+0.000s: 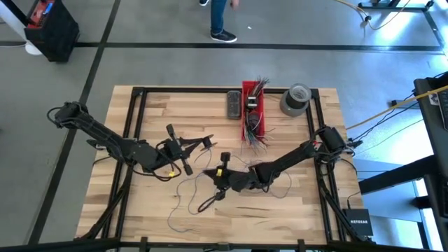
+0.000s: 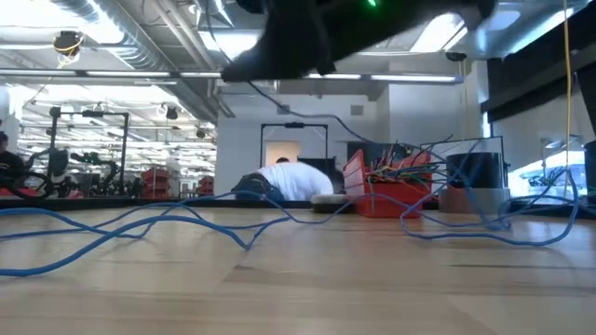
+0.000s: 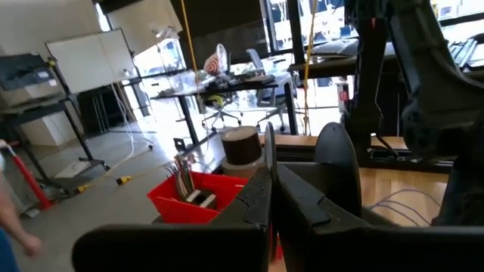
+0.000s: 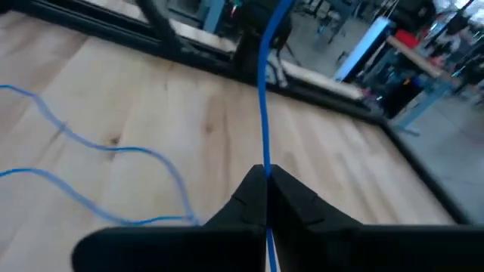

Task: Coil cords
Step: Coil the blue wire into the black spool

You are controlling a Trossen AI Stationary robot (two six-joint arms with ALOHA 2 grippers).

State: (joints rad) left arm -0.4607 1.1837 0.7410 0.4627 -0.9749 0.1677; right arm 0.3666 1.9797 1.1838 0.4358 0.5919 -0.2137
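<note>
- The right hand [image 4: 266,177] is closed on a blue cord [image 4: 262,91]; this cord runs straight away from its fingertips.
- More cords [image 1: 189,192] lie in loose loops on the wooden counter [image 1: 140,210], just beside this hand.
- The left hand [image 3: 270,170] is fully closed and holds a small black spool; the red bin [image 3: 198,198] is beyond it.

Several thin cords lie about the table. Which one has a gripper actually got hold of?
The blue cord: it runs straight up out of the shut right gripper, pinched between its fingers. The other cords lie slack on the table, untouched.
</note>
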